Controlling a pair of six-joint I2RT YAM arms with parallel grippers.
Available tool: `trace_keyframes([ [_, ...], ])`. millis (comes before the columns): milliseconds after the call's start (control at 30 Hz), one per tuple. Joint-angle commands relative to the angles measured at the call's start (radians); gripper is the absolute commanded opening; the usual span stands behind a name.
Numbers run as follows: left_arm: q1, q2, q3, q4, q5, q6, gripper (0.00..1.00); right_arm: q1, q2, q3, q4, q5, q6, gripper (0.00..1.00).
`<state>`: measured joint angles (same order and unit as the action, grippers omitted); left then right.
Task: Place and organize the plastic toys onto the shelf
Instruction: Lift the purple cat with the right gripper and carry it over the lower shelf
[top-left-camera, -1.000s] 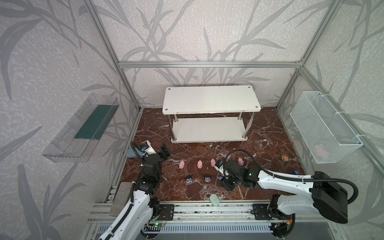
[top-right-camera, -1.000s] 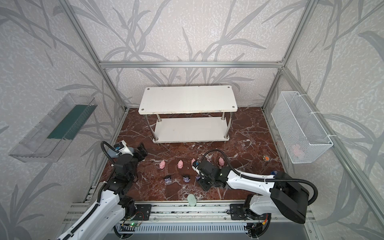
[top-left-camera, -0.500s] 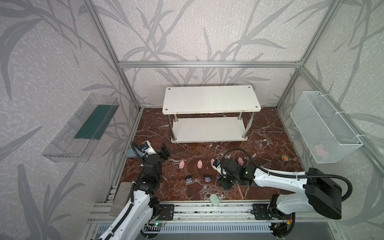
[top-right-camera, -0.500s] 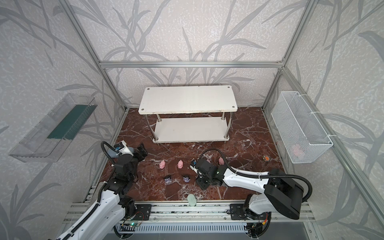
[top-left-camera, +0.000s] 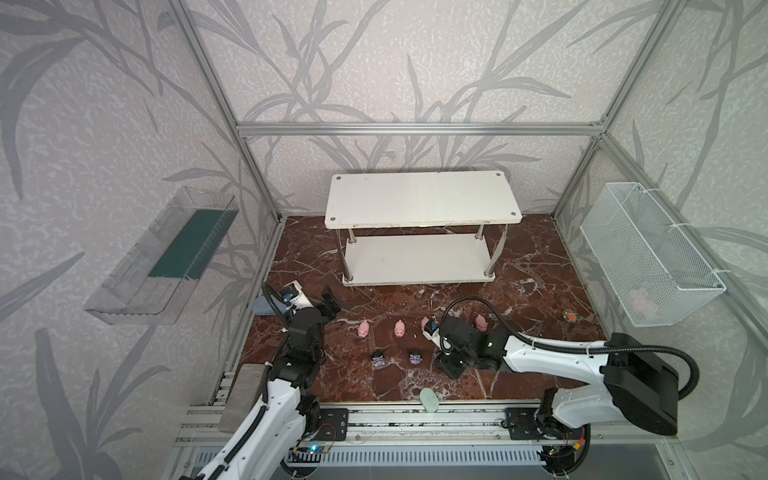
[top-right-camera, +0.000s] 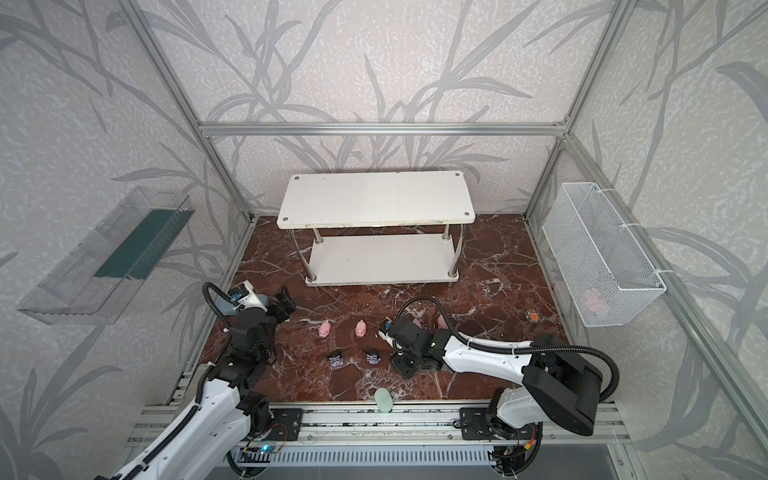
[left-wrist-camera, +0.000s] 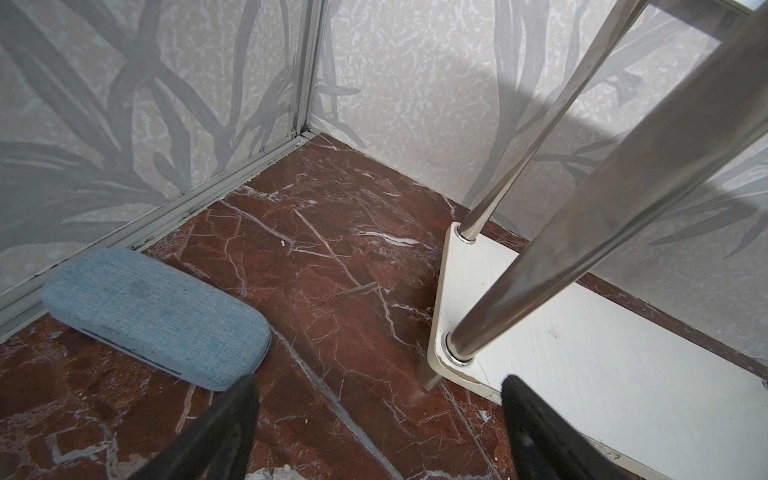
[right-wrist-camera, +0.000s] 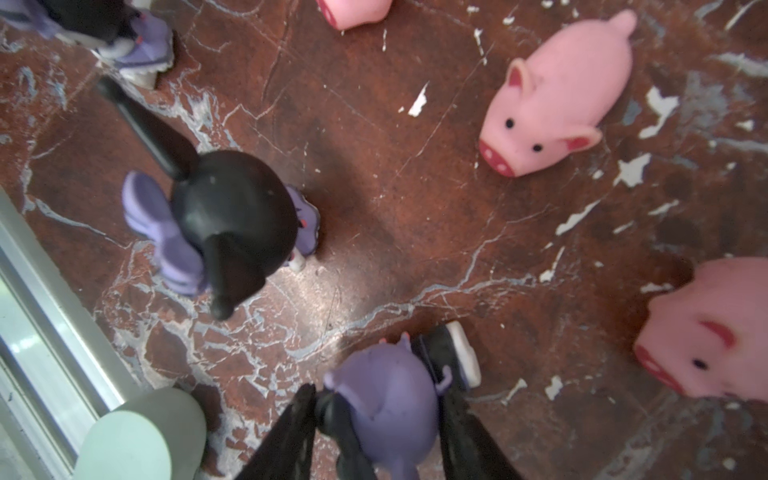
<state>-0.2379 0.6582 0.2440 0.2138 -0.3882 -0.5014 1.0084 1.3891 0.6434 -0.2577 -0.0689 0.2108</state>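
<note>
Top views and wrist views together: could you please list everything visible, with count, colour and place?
shelf: one, white, two tiers, back of the floor.
pink pigs: four, pink, in a row on the floor before the shelf.
dark figurines: three, purple-black; two on the floor nearer the front, one in the right hand.
wire basket: one, white, right wall; a blurred pink lump inside.
clear tray: one, transparent, left wall.
case: one, grey-blue, floor by left wall.
oval: one, pale green, front floor edge.
disc: one, orange-dark, floor below basket.
left hand: one, black, open, empty, near the shelf's post.
right hand: one, black, closed on that figurine.
</note>
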Motion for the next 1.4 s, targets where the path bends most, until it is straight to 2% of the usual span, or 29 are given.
trace_keyframes([
  [0,-0.004,0.0,-0.008,0.012,-0.018,-0.018,0.89,0.007,0.007,0.026,-0.004,-0.005,-0.006,0.43],
  [200,-0.003,0.007,-0.007,0.017,-0.018,-0.016,0.89,0.007,-0.009,0.029,-0.031,0.003,-0.011,0.34],
  [700,-0.003,0.005,-0.012,0.017,-0.012,-0.02,0.89,0.008,-0.124,0.083,-0.198,0.066,-0.071,0.29],
  [933,-0.002,0.003,-0.015,0.016,-0.007,-0.02,0.89,0.004,-0.176,0.182,-0.288,0.17,-0.133,0.28],
  [1033,-0.003,0.004,-0.017,0.022,-0.003,-0.023,0.89,-0.011,-0.16,0.249,-0.299,0.234,-0.172,0.28],
  [1367,-0.003,0.011,-0.024,0.033,0.005,-0.019,0.89,-0.179,0.041,0.438,-0.226,0.248,-0.254,0.28],
])
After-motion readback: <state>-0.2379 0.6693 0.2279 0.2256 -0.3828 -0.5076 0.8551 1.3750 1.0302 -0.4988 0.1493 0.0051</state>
